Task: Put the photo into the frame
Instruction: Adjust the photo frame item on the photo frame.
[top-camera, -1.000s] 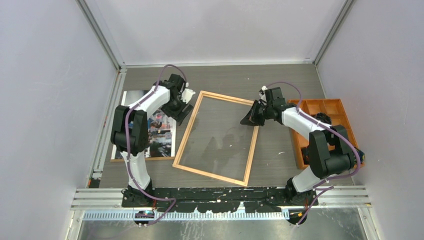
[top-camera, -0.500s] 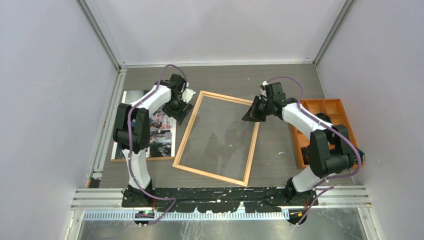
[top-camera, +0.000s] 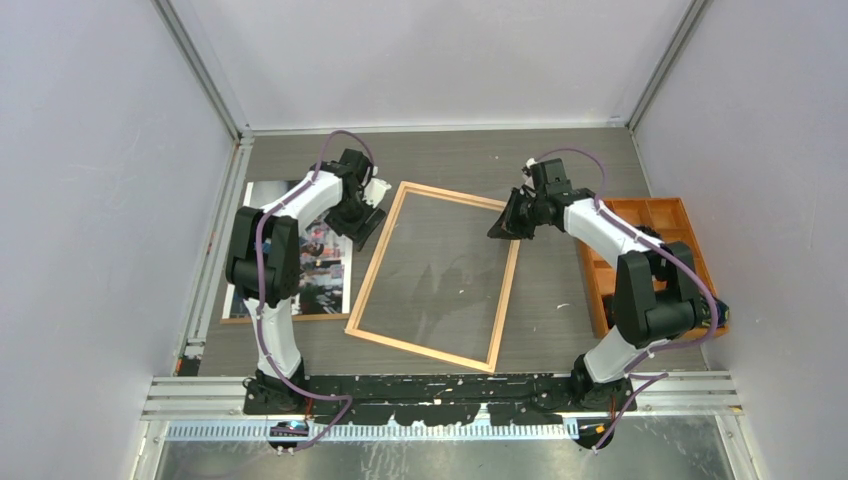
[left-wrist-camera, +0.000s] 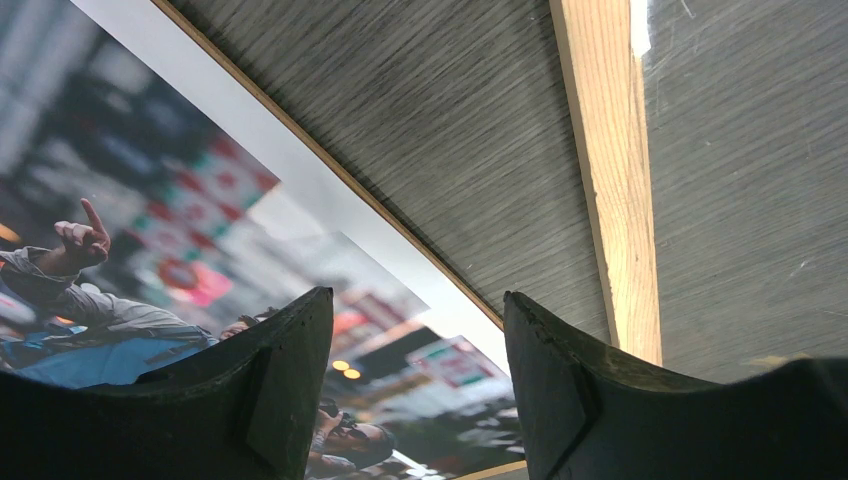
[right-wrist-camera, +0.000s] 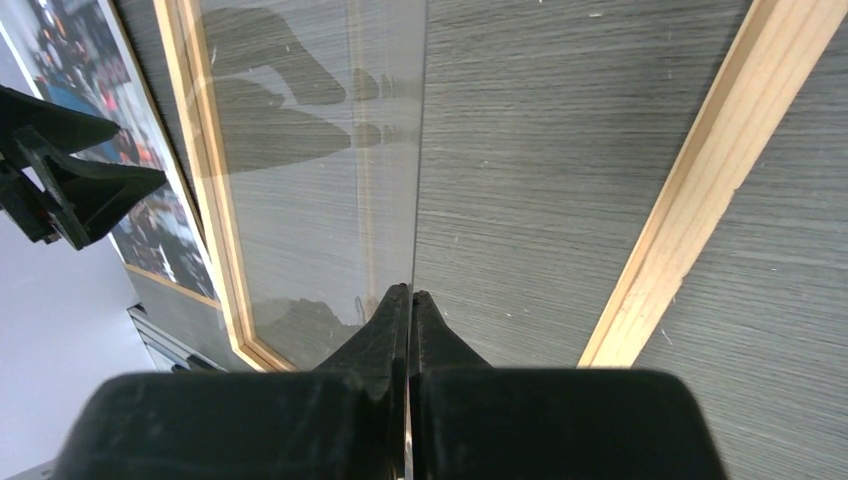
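Top view: frame (top-camera: 435, 272) flat on counter (top-camera: 550, 300), centre, skewed. Photo (top-camera: 325, 265) face up just left of it, partly under the left arm. Left tool (top-camera: 366, 228) above the photo's right edge; right tool (top-camera: 505, 225) at the frame's far right corner.
Left wrist: fingers apart, empty, over the photo's edge.
Right wrist: fingers together at the clear pane's edge.

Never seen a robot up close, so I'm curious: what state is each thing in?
Photo, flat, face up, beside the frame.
Frame, lying flat, no photo inside.
Left tool, open, over the photo's edge.
Right tool, shut, at the frame's far corner.
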